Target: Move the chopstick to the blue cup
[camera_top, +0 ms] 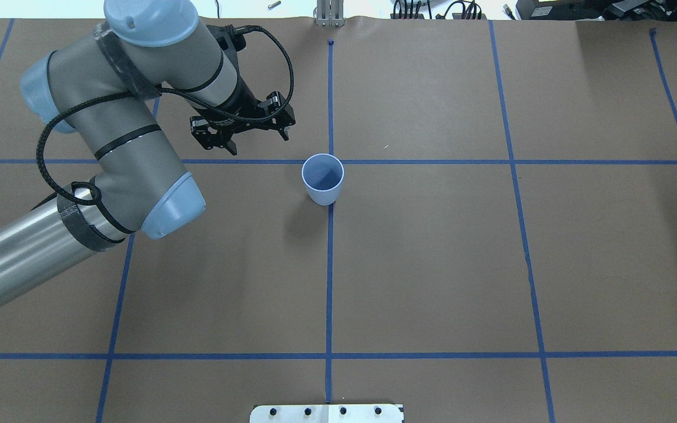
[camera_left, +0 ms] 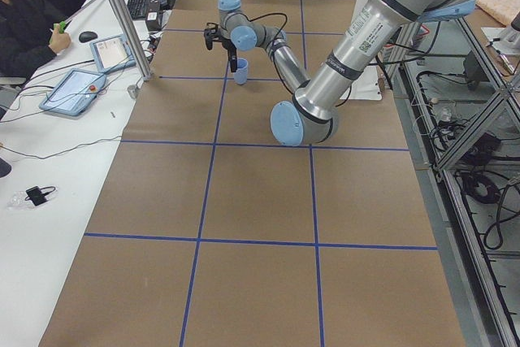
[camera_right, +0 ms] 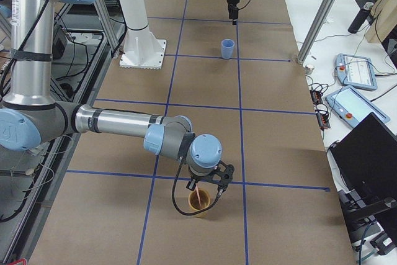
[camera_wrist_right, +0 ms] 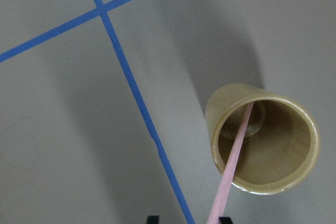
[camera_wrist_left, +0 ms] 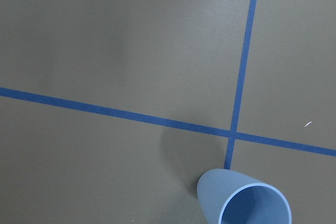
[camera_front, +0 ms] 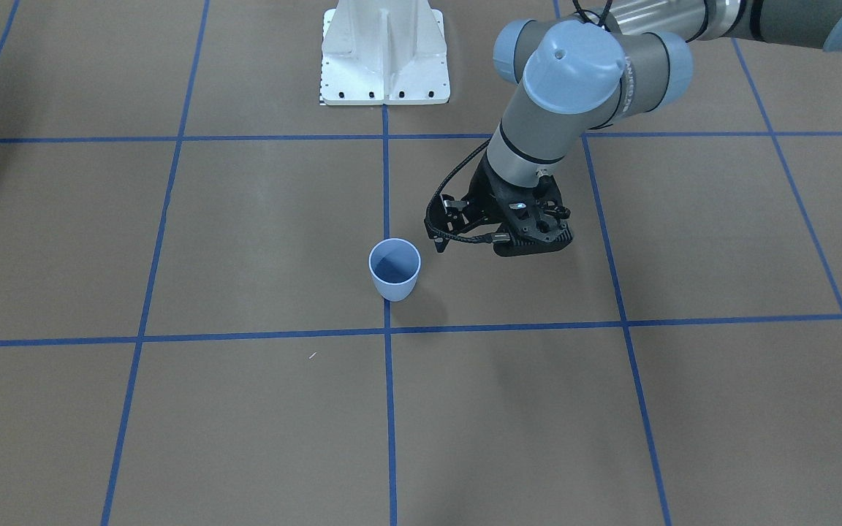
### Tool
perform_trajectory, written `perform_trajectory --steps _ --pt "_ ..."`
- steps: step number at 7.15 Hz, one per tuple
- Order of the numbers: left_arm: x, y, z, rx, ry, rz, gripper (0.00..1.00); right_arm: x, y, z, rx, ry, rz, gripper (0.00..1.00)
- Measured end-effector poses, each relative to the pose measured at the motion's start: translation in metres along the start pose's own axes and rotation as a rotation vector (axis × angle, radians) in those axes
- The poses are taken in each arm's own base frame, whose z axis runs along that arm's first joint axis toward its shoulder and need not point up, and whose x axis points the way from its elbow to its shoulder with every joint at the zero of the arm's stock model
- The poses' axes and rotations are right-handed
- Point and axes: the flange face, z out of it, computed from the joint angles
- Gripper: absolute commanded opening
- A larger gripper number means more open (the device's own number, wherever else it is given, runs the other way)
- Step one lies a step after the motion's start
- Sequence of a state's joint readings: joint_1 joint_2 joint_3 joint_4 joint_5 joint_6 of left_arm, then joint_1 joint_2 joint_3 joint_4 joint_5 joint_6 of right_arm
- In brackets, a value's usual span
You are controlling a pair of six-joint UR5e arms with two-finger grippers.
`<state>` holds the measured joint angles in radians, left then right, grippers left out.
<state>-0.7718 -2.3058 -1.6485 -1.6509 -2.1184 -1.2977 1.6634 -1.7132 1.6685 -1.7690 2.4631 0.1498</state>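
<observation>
The blue cup [camera_top: 322,179] stands upright and empty at a crossing of blue tape lines; it also shows in the front view [camera_front: 395,269] and the left wrist view [camera_wrist_left: 244,203]. My left gripper [camera_top: 257,143] hangs open and empty just beside the cup, on its far-left side. The pale pink chopstick [camera_wrist_right: 236,150] leans inside a bamboo cup [camera_wrist_right: 212,114] at the table's right end. My right gripper [camera_wrist_right: 188,219] is closing just above that cup. The stick's upper end rises between the fingertips, close to one of them. The right side view also shows the stick [camera_right: 197,197].
The white robot base [camera_front: 384,51] stands at the table's near edge. Blue tape lines grid the brown table. The bamboo cup [camera_right: 200,208] sits far from the blue cup [camera_right: 227,48]. An operator and tablets [camera_left: 77,87] are beyond the far edge.
</observation>
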Motion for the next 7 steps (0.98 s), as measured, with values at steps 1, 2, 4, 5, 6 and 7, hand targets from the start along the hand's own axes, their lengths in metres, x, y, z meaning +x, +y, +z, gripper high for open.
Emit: perform_trajectory --steps 1,2,4,5,6,7 --pt "-0.002 0.0015 -0.0012 0.0 0.002 0.001 0.98 0.0002 0.0 0.0003 -0.001 0.0 0.0 0.11" --pt "-0.0023 0.0024 -0.0018 -0.001 0.003 0.002 0.98 0.0003 0.0 0.0005 -0.001 0.0 -0.001 0.01" --pt "-0.0023 0.003 -0.0027 0.001 0.005 0.003 0.98 -0.0014 0.0003 -0.0009 0.001 -0.001 -0.006 0.0" --pt "-0.0028 0.0028 -0.0027 0.001 0.004 0.003 0.98 -0.0034 0.0001 -0.0028 0.004 -0.001 -0.009 0.0" --pt "-0.0032 0.0027 -0.0024 0.001 0.003 0.002 0.98 -0.0055 0.0005 -0.005 0.007 -0.002 -0.011 0.0" --pt "-0.0034 0.0026 -0.0022 0.001 0.003 0.002 0.98 -0.0071 0.0018 -0.0068 0.01 -0.003 -0.013 0.0"
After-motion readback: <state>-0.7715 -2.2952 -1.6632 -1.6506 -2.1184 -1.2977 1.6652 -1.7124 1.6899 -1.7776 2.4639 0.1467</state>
